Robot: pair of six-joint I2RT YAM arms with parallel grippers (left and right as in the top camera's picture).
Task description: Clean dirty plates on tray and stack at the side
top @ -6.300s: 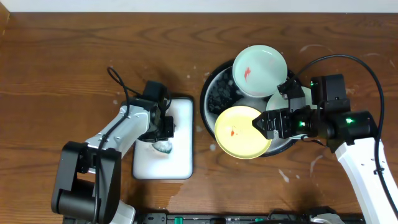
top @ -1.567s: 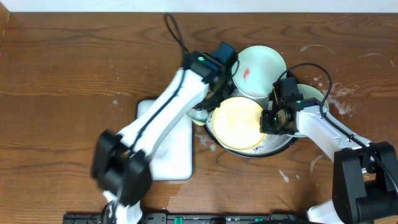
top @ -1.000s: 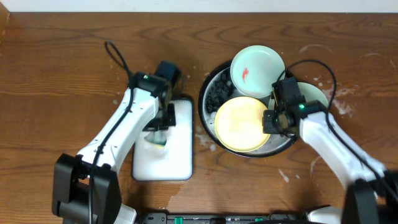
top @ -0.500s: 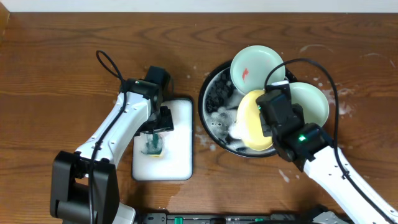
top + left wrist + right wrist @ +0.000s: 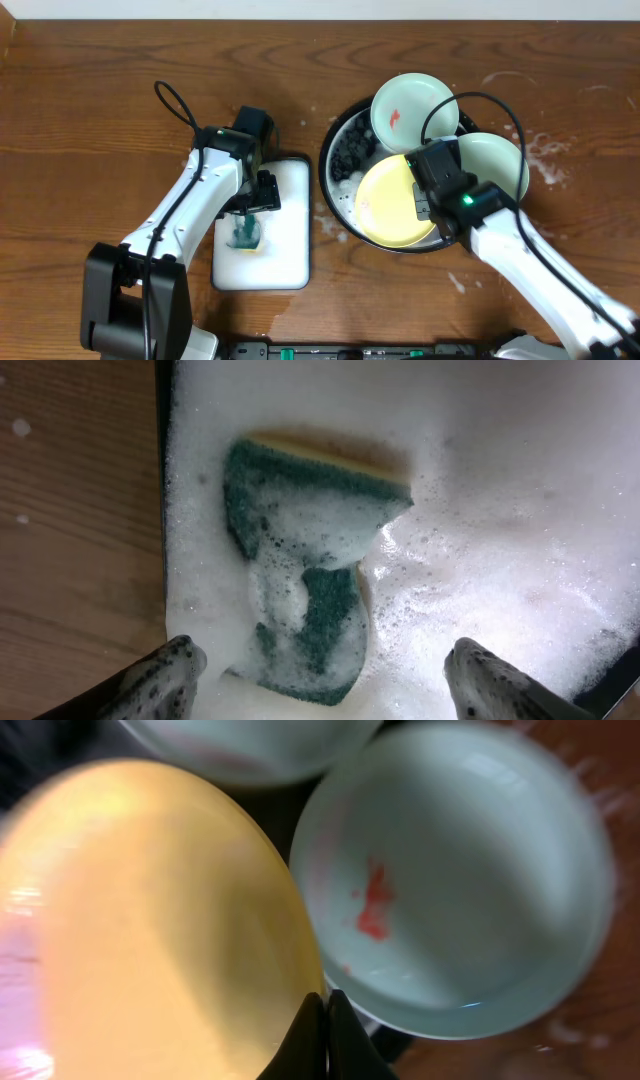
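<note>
Yellow plate [image 5: 390, 205] sits inside the black tray [image 5: 331, 150], on the near part. The right gripper [image 5: 424, 200] has its jaws pressed together on the plate's right rim, pinching it; the wrist view shows the two tips meeting at the edge. Soapy foam lies in the tray just left of the yellow plate.

A mint plate with a red smear [image 5: 450, 870] is just right of those jaws. Its rim runs right beside the yellow plate's rim; touching or not, cannot tell. It hangs partly over the tray's right edge onto the worktop [image 5: 100, 100]. The second mint plate [image 5: 413, 100] lies beyond the jaws at the tray's far rim, also with a red smear.

The left gripper [image 5: 322, 678] is well apart from the tray, over the white sponge tray [image 5: 285, 262]. Its jaws are spread wide and hold nothing. A green-and-yellow sponge [image 5: 300, 580], covered in foam, lies flat on the foamy surface between and just ahead of the two tips, touching neither. The brown wood worktop shows white splashes right of the black tray.
</note>
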